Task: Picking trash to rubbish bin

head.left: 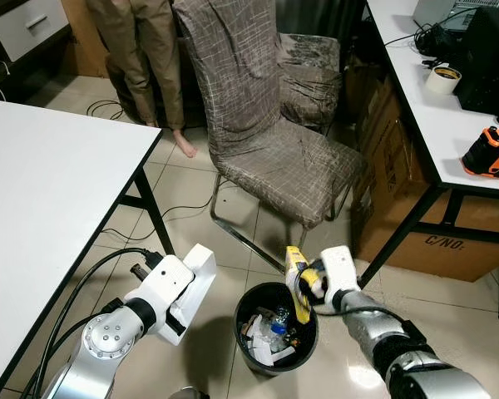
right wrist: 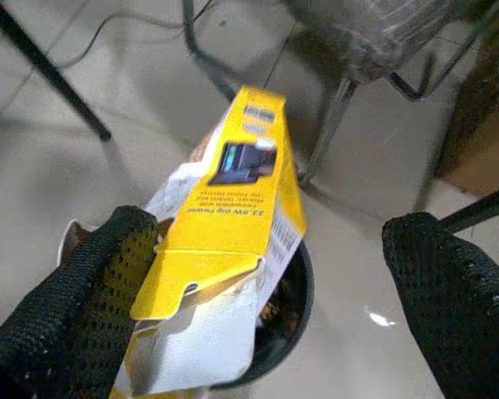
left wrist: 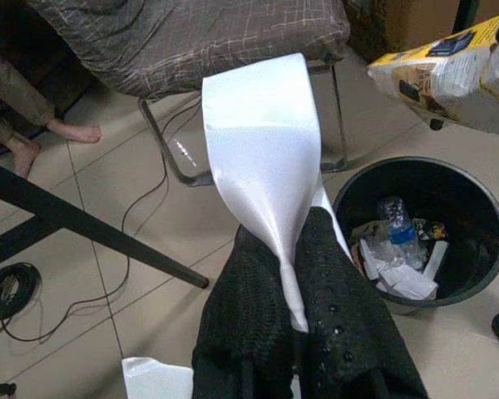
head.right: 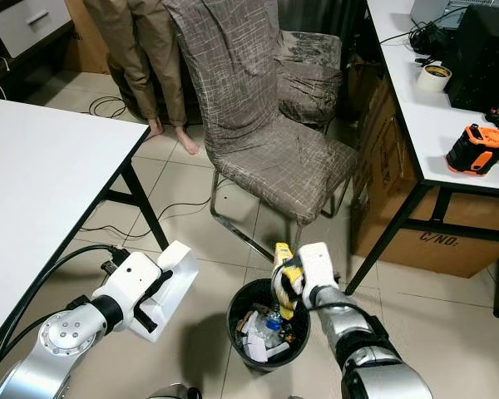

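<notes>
Yellow carton (head.left: 297, 283) over bin (head.left: 248, 309) rim, right pincer (right wrist: 258, 274) spread wide.

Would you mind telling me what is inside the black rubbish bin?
The black rubbish bin holds a clear plastic bottle, crumpled white paper and small wrappers; whatever lies beneath them is covered.

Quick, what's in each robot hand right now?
Left gripper: shut on a white strip.
Right gripper: fingers open, yellow box against one, above the bin.
</notes>
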You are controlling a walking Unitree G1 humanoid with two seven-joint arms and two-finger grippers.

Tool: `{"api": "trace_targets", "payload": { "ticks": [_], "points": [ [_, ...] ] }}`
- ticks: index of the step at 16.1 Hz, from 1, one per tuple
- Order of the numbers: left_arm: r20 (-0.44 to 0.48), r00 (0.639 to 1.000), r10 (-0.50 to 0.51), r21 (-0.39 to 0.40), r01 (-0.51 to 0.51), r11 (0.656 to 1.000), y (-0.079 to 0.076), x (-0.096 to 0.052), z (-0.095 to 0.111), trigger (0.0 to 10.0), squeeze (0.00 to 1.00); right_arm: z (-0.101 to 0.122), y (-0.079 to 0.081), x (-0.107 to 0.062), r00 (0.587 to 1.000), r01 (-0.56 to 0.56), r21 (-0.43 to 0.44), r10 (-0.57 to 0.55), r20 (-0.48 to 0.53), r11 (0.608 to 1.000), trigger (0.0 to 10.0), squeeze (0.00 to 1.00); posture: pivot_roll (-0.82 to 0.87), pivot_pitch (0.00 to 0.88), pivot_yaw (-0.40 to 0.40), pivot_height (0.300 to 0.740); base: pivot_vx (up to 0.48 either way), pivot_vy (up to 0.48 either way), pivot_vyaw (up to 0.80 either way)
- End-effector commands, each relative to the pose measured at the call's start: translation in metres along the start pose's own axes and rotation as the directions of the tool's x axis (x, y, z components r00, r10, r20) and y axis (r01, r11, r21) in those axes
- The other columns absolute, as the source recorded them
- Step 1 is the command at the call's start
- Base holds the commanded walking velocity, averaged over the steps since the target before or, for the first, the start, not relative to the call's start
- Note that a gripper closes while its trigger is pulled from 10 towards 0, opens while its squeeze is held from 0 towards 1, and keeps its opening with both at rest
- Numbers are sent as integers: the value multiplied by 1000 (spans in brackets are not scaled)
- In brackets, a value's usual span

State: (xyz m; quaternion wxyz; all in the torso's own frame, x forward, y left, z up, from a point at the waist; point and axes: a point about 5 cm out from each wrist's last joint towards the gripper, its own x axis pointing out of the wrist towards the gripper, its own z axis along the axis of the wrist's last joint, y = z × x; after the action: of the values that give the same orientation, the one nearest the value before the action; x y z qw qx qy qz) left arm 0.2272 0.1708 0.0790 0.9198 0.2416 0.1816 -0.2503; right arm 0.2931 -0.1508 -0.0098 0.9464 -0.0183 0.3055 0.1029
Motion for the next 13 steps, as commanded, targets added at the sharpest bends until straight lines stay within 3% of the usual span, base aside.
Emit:
{"api": "trace_targets", "payload": {
  "ticks": [1, 3, 4, 6, 7, 10, 11, 13],
  "points": [
    [8, 1000, 17, -1, -17, 1000, 3, -1, 3, 10000, 0, 1, 0, 0, 1000, -9, 42, 9, 9, 999, 10000, 0, 67, 87, -23, 740, 0, 0, 0],
    [14, 1000, 15, -3, -15, 1000, 2, 0, 4, 10000, 0, 3, 0, 0, 999, -27, 86, 25, 25, 996, 10000, 0, 64, 77, -21, 740, 0, 0, 0],
    [15, 1000, 14, -1, -14, 1000, 2, 0, 5, 10000, 0, 3, 1, 0, 999, -30, 21, 30, 19, 999, 10000, 0, 62, 75, -19, 740, 0, 0, 0],
    [17, 1000, 11, 3, -11, 1000, 1, 1, 5, 10000, 0, 3, 0, 0, 999, -21, 73, 20, 25, 997, 10000, 0, 63, 73, -18, 740, 0, 0, 0],
    [18, 1000, 11, 4, -11, 1000, 1, 2, 5, 10000, 0, 0, 1, 0, 1000, -25, -28, 25, 6, 999, 10000, 0, 62, 74, -17, 740, 0, 0, 0],
    [20, 1000, 12, 4, -12, 1000, 2, 3, 6, 10000, 0, 2, 1, 0, 1000, 3, -20, -3, 28, 1000, 10000, 0, 65, 81, -16, 740, 0, 0, 0],
    [17, 1000, 16, 10, -16, 1000, 2, 2, 5, 10000, 0, 5, 4, 1, 998, -30, 56, 27, 54, 998, 10000, 0, 68, 79, -16, 740, 0, 0, 0],
    [26, 999, 22, 1, -22, 1000, 4, 3, 7, 10000, 0, 11, 8, 2, 994, -77, 78, 71, 84, 994, 10000, 0, 67, 79, -15, 740, 0, 0, 0]
  ]
}}
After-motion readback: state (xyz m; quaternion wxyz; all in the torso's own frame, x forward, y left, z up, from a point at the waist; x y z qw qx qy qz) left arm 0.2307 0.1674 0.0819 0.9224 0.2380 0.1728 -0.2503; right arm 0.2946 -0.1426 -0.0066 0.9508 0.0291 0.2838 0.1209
